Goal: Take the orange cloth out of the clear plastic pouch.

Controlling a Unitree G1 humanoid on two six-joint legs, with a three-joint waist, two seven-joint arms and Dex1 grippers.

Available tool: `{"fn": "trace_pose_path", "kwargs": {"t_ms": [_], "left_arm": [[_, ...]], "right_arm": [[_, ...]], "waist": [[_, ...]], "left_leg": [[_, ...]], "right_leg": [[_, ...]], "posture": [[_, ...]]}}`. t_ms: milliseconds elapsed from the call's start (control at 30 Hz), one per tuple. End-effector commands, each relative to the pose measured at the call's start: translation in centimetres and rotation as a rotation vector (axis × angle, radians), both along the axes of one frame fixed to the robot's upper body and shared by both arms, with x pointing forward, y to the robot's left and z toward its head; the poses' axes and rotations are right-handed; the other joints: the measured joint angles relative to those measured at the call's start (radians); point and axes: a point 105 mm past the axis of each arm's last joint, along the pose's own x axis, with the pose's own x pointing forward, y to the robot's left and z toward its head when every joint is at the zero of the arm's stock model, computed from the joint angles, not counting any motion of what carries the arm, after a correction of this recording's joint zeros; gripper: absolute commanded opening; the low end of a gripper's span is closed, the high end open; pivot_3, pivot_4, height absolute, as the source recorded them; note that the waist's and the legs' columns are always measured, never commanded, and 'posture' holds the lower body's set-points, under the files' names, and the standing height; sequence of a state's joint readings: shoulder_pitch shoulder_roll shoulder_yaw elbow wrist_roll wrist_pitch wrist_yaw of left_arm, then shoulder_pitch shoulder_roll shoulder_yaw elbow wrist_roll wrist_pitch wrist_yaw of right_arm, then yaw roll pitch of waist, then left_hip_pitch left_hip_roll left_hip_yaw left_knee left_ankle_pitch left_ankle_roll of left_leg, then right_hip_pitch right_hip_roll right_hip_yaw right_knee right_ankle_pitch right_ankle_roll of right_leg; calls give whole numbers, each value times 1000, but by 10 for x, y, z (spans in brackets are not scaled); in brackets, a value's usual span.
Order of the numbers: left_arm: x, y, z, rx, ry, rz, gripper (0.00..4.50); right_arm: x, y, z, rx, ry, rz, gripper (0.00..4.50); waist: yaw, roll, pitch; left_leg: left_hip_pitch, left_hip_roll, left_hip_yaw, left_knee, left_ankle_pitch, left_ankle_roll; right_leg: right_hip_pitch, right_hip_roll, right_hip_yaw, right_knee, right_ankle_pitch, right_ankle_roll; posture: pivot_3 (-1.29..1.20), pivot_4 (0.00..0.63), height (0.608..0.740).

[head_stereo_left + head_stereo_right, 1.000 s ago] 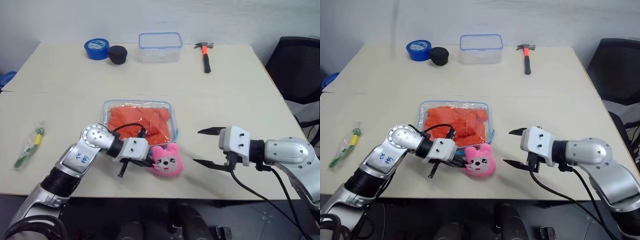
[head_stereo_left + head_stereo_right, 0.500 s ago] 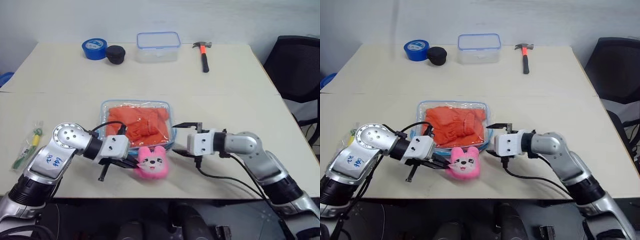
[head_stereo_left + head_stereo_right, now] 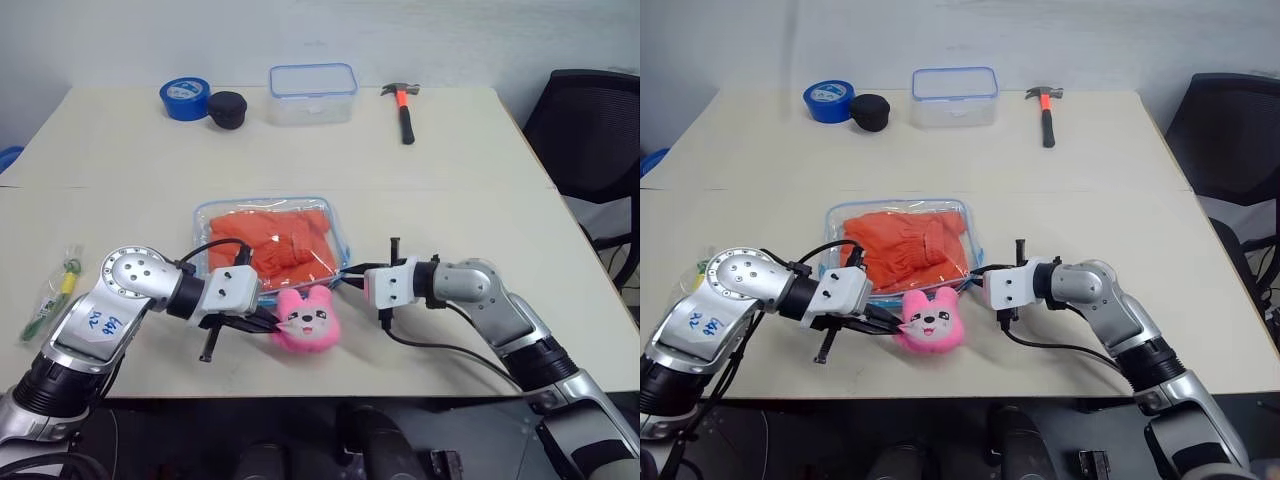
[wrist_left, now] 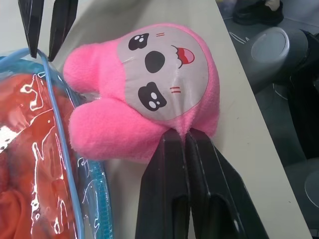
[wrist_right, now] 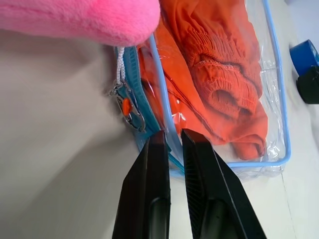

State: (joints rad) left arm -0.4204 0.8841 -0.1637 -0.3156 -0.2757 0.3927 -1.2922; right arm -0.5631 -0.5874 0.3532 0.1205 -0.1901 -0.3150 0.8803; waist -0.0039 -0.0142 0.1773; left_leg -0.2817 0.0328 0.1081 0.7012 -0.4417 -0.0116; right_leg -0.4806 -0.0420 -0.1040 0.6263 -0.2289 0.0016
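Silver arms with white wrist blocks and black pincers

Left pincer (image 3: 268,322) and right pincer (image 3: 349,276) each have two tapered black fingers; behind them a black collar, silver shells, black cables; blue lettering marks the left forearm.

The clear plastic pouch (image 3: 268,240) lay flat on the worktop (image 3: 470,180) in front of me, a soft see-through rectangle with light-blue edging and rounded corners. Its glossy top film was creased and caught the light. A teal zipper band with a small metal pull and a white cord ran along its near right corner, as my right wrist view showed. The orange cloth (image 3: 275,243) was wholly inside the pouch, bright orange, bunched in gathered, wrinkly folds and filling most of the interior. A ribbed, shirred patch of the cloth sat near the middle, pressed up under the film.
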Motion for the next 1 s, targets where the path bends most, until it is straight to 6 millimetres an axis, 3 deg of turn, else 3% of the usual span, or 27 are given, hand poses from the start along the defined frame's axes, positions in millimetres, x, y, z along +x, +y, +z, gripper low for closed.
{"fn": "trace_pose_path", "kwargs": {"t_ms": [33, 100, 367, 433, 567, 633, 833, 933, 1000], "left_arm": [[-4, 0, 10, -13, -38, -11, 0], [-4, 1, 10, -16, -32, -6, 0], [3, 19, 17, -60, -11, 121, 0], [4, 32, 19, -59, -8, 179, 0], [11, 80, 19, 6, -57, 361, 0], [15, 107, 23, 20, -85, 467, 0], [20, 161, 42, -36, -129, 701, 0], [21, 173, 44, -37, -139, 741, 0], [21, 167, 38, -35, -123, 710, 0]], "right_arm": [[2, 6, 12, 15, -62, 21, 280], [3, 7, 13, 13, -83, 26, 20], [9, -2, 25, -25, -150, 9, 20], [4, -7, 27, -47, -146, 23, 20], [-10, -26, 33, -89, -152, 38, 20], [-16, -38, 33, -123, -154, 41, 20], [-27, -62, 34, -150, -148, 16, 20], [-29, -66, 35, -139, -140, 6, 20], [-31, -64, 36, -114, -129, 5, 20]], "waist": [[0, 0, 0], [-1, 0, 0], [-2, 0, 0], [-2, 0, 0], [0, 1, 0], [0, 1, 1], [1, 1, 1], [1, 1, 1], [1, 1, 1]], "left_leg": [[0, 0, 0, 0, 0, 0], [0, 0, 0, 0, 0, 0], [0, 2, 0, 0, 0, 0], [0, 3, -1, 0, 0, 0], [1, 3, -4, 0, 0, 0], [1, 3, -4, 0, 0, 0], [1, 3, -2, -1, -1, 1], [1, 3, 0, -1, -1, 1], [1, 3, 0, -1, -1, 1]], "right_leg": [[0, 0, 0, 0, 0, 0], [0, 0, 0, 0, 0, 0], [-1, 0, 0, 0, 0, 0], [-2, 0, 0, 1, 0, 0], [-3, 0, 0, 0, 0, 0], [-3, -1, -1, -1, 0, 0], [-2, -1, -2, -2, 0, 0], [-2, -1, -3, -1, 0, 0], [-2, -1, -2, -1, 0, 0]], "posture": [[0, 150, 740], [0, 150, 740], [0, 150, 740], [0, 150, 740], [0, 150, 740], [0, 150, 740], [0, 150, 740], [0, 150, 740], [0, 150, 740]]}}
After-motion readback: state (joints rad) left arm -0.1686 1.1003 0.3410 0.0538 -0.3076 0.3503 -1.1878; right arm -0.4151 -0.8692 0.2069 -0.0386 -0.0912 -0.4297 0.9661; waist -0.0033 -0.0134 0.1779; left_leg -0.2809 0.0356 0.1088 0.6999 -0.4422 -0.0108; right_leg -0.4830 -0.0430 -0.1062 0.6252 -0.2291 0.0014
